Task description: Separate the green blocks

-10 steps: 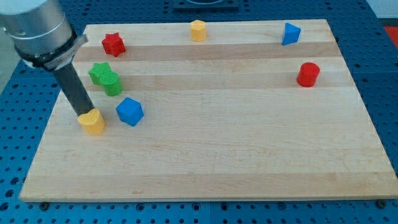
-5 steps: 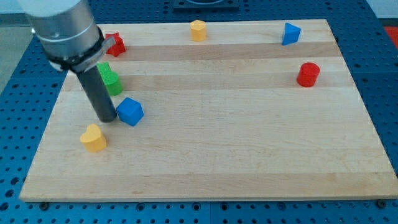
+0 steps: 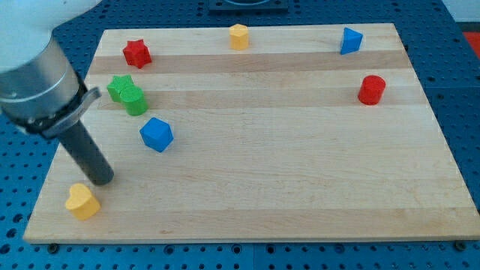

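Note:
Two green blocks touch each other at the view's upper left: a green star and a green cylinder just to its lower right. My tip rests on the board at the view's lower left, well below the green pair and just above and right of a yellow heart block. A blue cube lies between the green pair and my tip, to the tip's upper right.
A red star sits above the green pair. A yellow block is at the top middle, a blue block at the top right, a red cylinder at the right. The board's left edge is close to my tip.
My tip swung right toward the blue cube, then back down and left. The yellow heart slid down-left toward the board's lower left corner. The green blocks did not move.

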Motion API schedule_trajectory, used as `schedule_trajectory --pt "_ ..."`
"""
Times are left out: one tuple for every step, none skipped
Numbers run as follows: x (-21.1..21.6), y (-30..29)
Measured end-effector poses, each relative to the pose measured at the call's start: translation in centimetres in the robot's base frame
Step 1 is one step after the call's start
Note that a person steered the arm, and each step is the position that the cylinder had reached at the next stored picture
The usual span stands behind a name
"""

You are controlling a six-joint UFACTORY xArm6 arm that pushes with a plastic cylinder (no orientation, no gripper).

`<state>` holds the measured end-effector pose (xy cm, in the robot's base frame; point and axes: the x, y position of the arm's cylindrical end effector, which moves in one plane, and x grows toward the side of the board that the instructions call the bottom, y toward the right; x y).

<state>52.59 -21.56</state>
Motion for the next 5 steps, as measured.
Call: schedule_trajectory --pt "-6.5 0.0" --pt "-10.9 -1.6" --pt "-12.3 -3.2" --pt "-12.4 -4.5" --pt "-17.3 -5.2"
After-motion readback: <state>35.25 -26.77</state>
